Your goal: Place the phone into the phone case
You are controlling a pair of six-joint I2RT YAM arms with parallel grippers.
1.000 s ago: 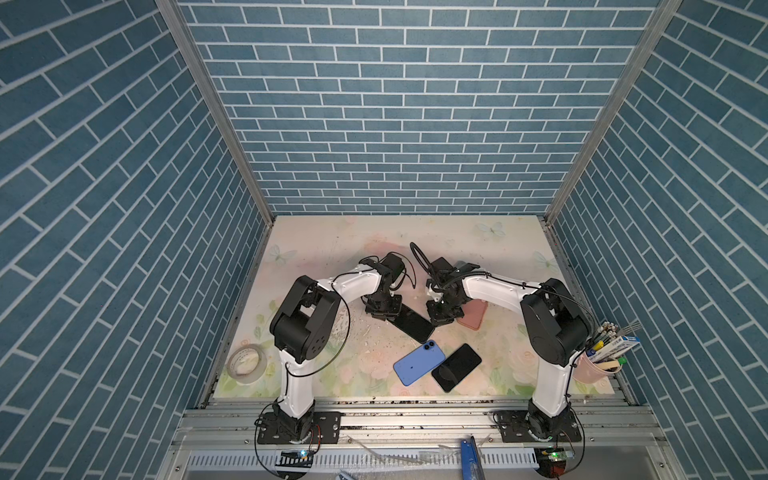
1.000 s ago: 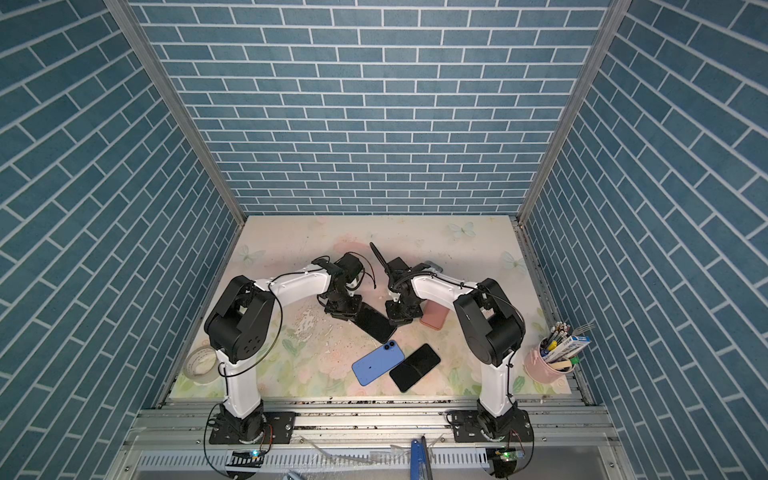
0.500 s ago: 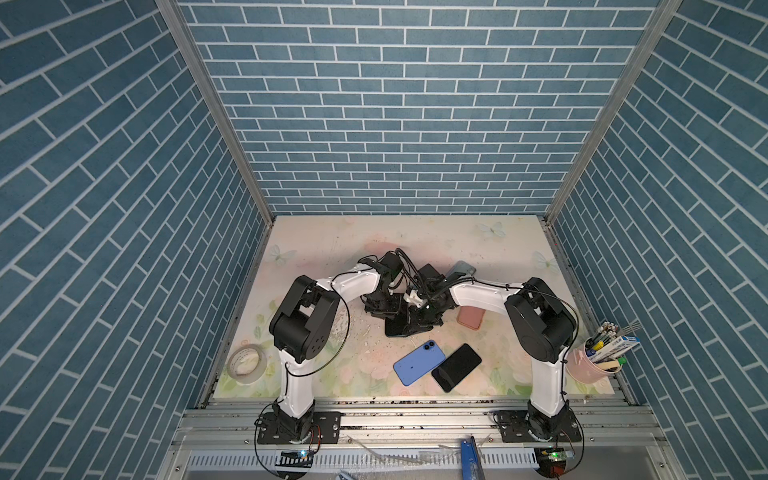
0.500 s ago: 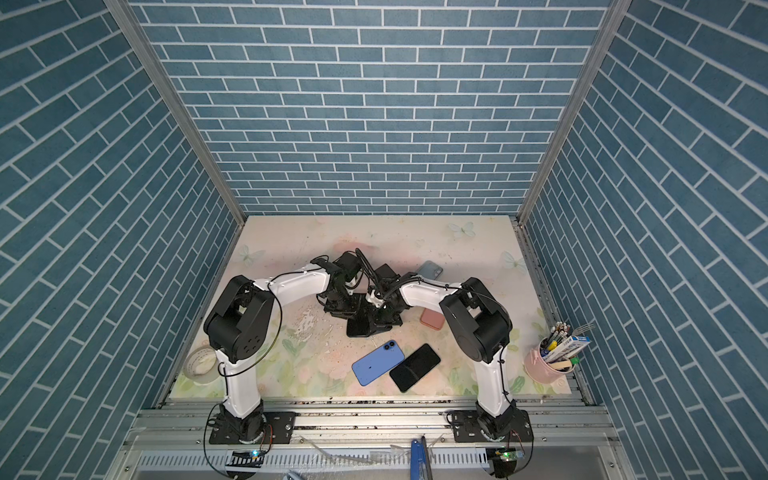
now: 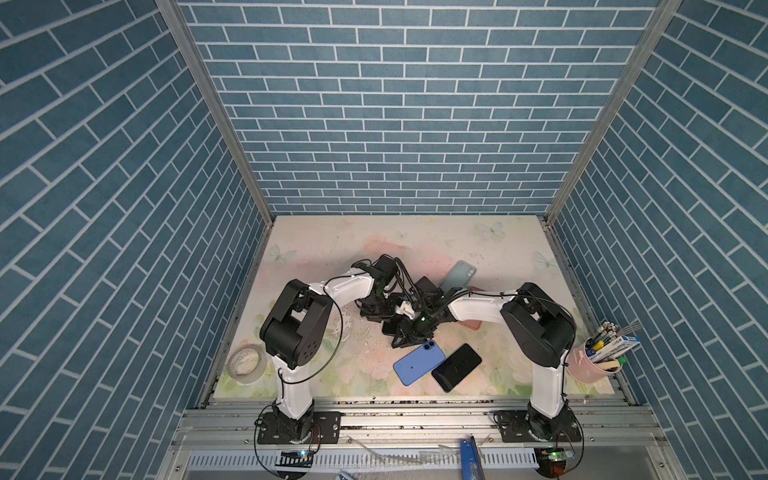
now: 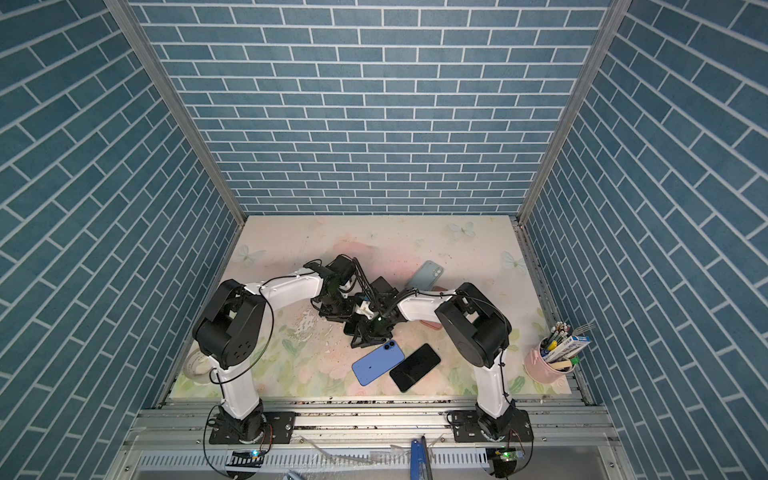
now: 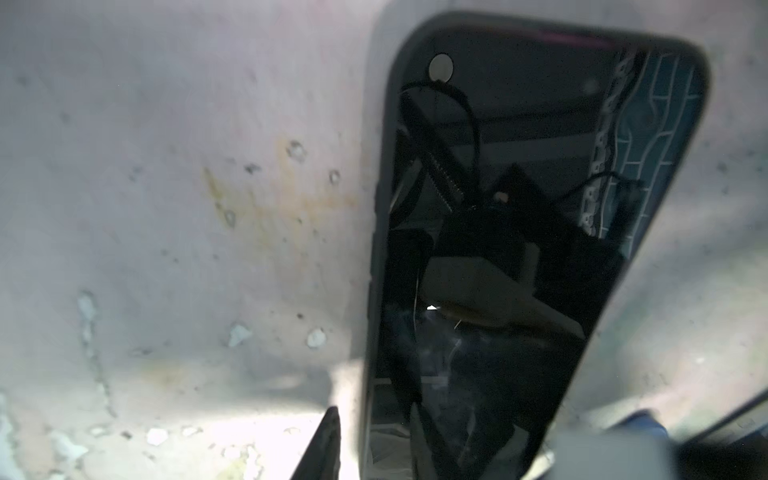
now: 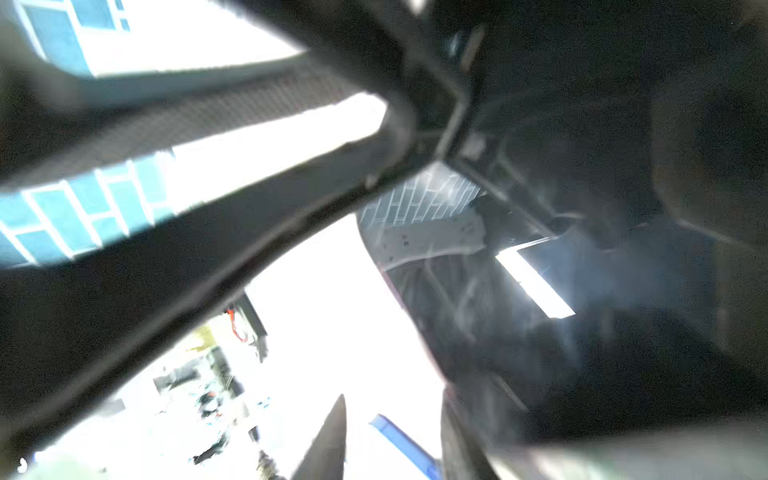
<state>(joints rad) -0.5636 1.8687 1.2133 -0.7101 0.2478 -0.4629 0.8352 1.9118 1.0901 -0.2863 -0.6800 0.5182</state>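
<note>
Just beside phone (image 7: 498, 232), blue phone (image 5: 419, 362), black phone (image 5: 456, 368), tape roll (image 5: 253, 374)

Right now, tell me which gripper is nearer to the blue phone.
Right. The right gripper is just behind the camera end of the blue phone. The left gripper is farther off, behind and to the left, over the dark-cased phone.
</note>
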